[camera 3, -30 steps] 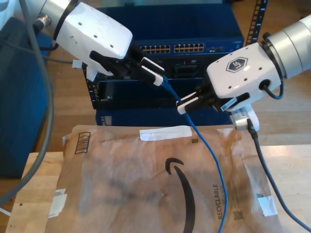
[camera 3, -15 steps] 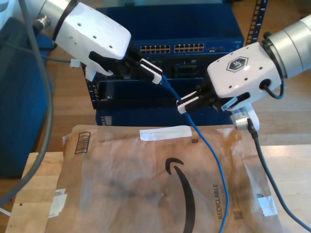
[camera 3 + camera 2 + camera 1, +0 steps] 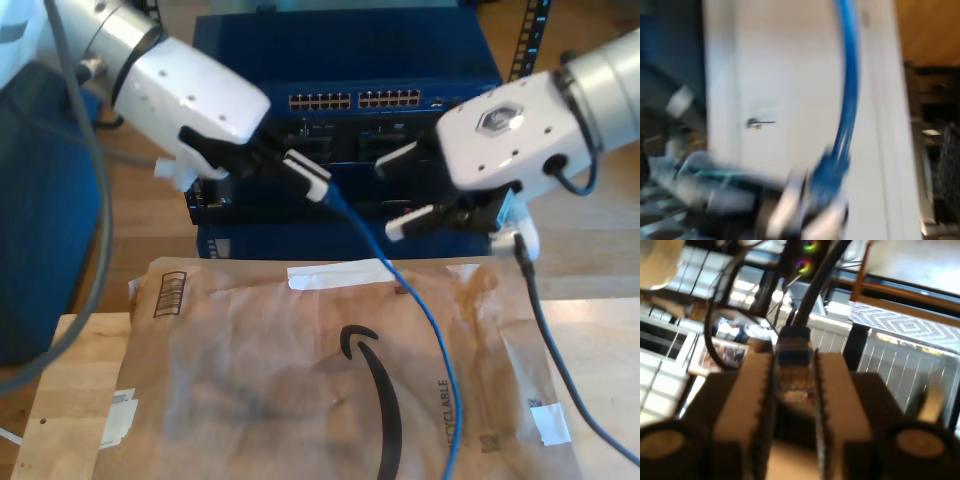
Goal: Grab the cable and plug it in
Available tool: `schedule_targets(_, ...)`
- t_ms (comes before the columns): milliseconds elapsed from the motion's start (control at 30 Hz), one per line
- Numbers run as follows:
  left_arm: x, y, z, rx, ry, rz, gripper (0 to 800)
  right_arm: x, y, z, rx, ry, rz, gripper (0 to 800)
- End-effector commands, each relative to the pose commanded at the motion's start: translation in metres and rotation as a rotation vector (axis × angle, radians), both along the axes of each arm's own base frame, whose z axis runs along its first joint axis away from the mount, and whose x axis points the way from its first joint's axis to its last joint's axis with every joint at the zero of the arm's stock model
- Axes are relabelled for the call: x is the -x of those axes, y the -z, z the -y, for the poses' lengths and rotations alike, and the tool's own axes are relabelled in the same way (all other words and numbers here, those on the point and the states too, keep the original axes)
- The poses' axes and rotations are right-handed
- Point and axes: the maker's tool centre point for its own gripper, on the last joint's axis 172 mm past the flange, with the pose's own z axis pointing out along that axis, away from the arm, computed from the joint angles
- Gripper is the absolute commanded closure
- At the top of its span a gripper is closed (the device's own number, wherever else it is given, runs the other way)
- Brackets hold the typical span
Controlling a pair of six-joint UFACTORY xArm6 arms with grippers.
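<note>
Wood, pale and smooth, makes the table (image 3: 75, 370) at the exterior view's left. One crinkled brown paper envelope (image 3: 250, 380) covers most of it, patched with white tape strips. Above the envelope's left part, my first gripper (image 3: 320, 180), glossy white shell with dark jaws and ridged white pads, pinches one end of the cable (image 3: 420, 310). The first wrist view shows the small clear plug (image 3: 794, 375) and its blue boot squeezed between the two pads. From there the single thin, round, bright-blue cable hangs rightward and toward the near edge, lying across the envelope. Behind, farther off, sits one boxy blue metal network switch (image 3: 350, 50) with two blocks of ports (image 3: 355, 100). To the right, my second gripper (image 3: 392, 192) stands spread wide (its own view is badly blurred), its lower finger (image 3: 408, 222) above the cable and apart from it.
</note>
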Motion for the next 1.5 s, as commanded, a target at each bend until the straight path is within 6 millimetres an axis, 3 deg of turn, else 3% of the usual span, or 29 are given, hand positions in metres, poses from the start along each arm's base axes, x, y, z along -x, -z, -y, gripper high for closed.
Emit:
schedule_targets(267,-0.001,-0.035,-0.009,0.216,-0.027,-0.162,794,0.009,-0.059,0.006,0.020,0.015,0.259,8)
schedule_targets(567,-0.006,-0.035,-0.031,0.308,-0.030,-0.310,795,0.026,-0.078,-0.032,0.044,-0.068,0.510,10)
schedule_targets(767,0.005,-0.036,-0.035,0.321,0.012,-0.375,794,0.021,-0.059,-0.058,0.060,-0.043,0.560,22)
schedule_targets(867,0.005,-0.036,-0.036,0.323,0.014,-0.391,793,0.033,-0.042,-0.082,0.071,-0.090,0.599,24)
schedule_targets(1000,0.001,-0.059,-0.044,0.432,0.021,-0.407,779,0.037,-0.035,-0.099,0.092,-0.075,0.682,20)
schedule_targets(1100,0.000,-0.061,-0.047,0.437,0.018,-0.415,778,0.045,-0.033,-0.112,0.111,-0.109,0.769,21)
schedule_targets(1500,0.012,-0.061,-0.053,0.469,0.078,-0.466,769,0.030,-0.054,-0.105,0.119,-0.017,0.838,20)
